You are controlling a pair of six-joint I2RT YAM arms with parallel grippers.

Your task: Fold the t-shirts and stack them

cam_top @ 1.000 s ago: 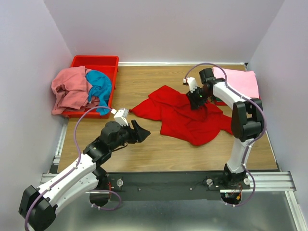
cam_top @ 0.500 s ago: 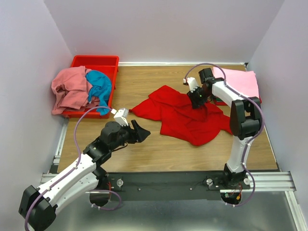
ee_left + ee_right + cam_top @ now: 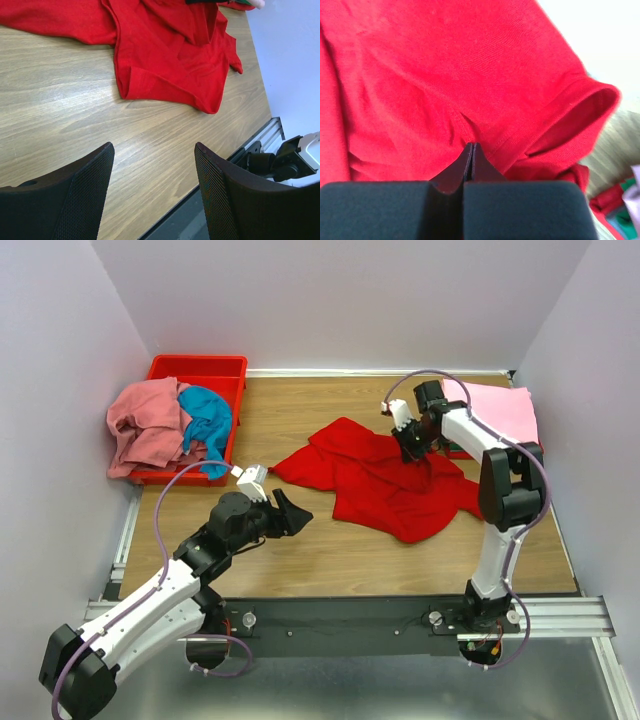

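Red t-shirt (image 3: 385, 485) lies crumpled in the middle of the table (image 3: 300, 410); the right gripper (image 3: 471, 149), fingers pressed together, pinches a thin fold beside its sleeve (image 3: 570, 110). Best lift slowly so that slight pinch holds; the left gripper (image 3: 154, 150), spread over bare wood, could take another edge

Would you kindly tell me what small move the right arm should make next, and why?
Probably raise the right gripper slightly, drawing the cloth up. Its jaws are shut on a fold of the red shirt beside a sleeve, and the shirt lies crumpled on the table, so it likely needs spreading before folding.
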